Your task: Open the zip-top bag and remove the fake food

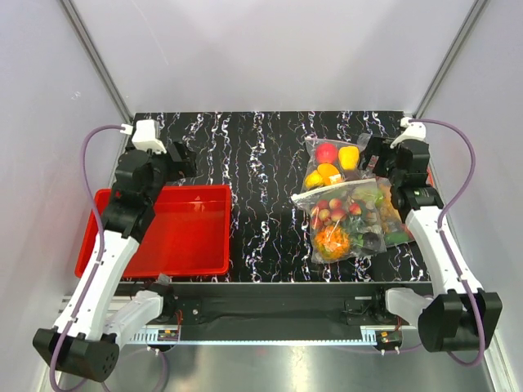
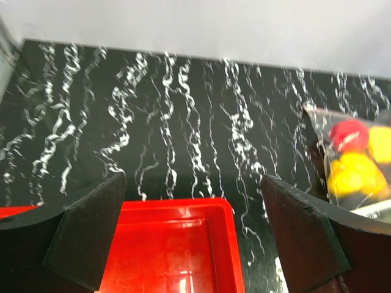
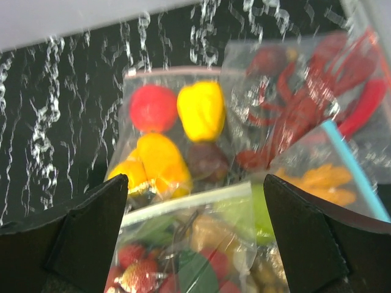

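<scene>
The clear crinkly zip-top bag point(image 1: 351, 214) of small plastic fruits point(image 1: 333, 237) lay well right of the red rectangular plastic tray point(image 1: 163, 237), with open black marbled tabletop point(image 1: 261, 180) between them. The left gripper point(image 2: 195, 235) and right gripper point(image 3: 195, 235) both hung spread.

Place: a robot lab cell, not a home or a shop.
Walls: plain white panels point(image 1: 270, 49) close in the back and both sides, joined by bare metal posts point(image 1: 94, 57) at the corners.
Counter: the black, white-veined counter point(image 1: 261, 163) fills the booth and sits on an aluminium rail point(image 1: 261, 336) with exposed wiring.
Machines: the left arm point(image 1: 106, 261) and right arm point(image 1: 441, 245) are bolted at the near edge, and a purple cable point(image 1: 85, 163) loops in the open along each.
Props: a red tray point(image 1: 188, 237) and the zip-top bag point(image 1: 343, 219) of fake food point(image 1: 331, 237), lying among other clear bags point(image 1: 335, 159) of plastic items, are staged test pieces.
</scene>
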Robot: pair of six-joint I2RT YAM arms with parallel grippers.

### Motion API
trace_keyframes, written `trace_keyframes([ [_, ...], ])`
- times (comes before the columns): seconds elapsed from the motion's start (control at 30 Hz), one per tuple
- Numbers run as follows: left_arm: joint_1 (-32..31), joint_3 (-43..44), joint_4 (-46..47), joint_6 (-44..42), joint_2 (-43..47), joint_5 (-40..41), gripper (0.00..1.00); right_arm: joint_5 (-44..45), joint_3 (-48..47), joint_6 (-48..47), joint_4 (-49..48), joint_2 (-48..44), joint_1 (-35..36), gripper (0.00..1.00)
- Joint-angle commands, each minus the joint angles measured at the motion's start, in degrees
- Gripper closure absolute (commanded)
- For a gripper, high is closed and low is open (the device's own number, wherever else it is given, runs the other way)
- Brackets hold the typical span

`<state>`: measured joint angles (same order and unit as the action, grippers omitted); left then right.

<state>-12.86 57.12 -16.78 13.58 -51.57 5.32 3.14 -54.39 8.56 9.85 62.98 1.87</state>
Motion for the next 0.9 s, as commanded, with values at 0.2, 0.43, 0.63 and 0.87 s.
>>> trace_keyframes([
  [0.2, -3.74, -0.17, 3.50, 0.65, -1.69, -6.54, 0.01, -1.12, -0.37, 7.87, 10.98, 3.73, -0.11, 0.00],
  [0.43, -8.93, -2.27, 9.47, 4.60, -6.43, -13.40, 0.01, 1.00, 0.43, 10.25, 12.74, 7.85, -0.99, 0.00],
  [0.63, -15.25, -4.04, 15.01, 7.24, -11.35, -15.60, 0.01, 1.43, 2.01, 11.04, 11.60, 10.05, -1.43, 0.00],
  [0.87, -21.58, -5.00, 22.64, 9.00, -16.54, -15.51, 0.01, -2.69, 3.32, 11.22, 9.49, 13.30, -3.36, 0.04],
])
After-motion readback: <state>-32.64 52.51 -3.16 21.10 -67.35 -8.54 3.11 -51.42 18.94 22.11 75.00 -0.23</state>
